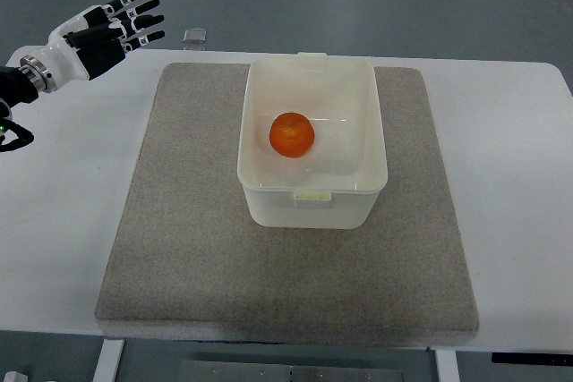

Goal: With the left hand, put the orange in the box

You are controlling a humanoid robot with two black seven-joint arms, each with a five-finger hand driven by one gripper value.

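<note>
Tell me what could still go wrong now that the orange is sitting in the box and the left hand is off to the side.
1. The orange lies loose in the box; a nudge to the box could set it rolling.
2. The box sits on the mat, not fixed by anything visible, so a low sweep could shift it.
3. The left hand, fingers spread and empty, hovers by the table's far left corner near a small clear object it might clip.

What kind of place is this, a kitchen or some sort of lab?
Probably a robot test lab, not a kitchen: a robot's left hand hovers over a plain white table, where a grey mat holds one white plastic box containing an orange.
</note>
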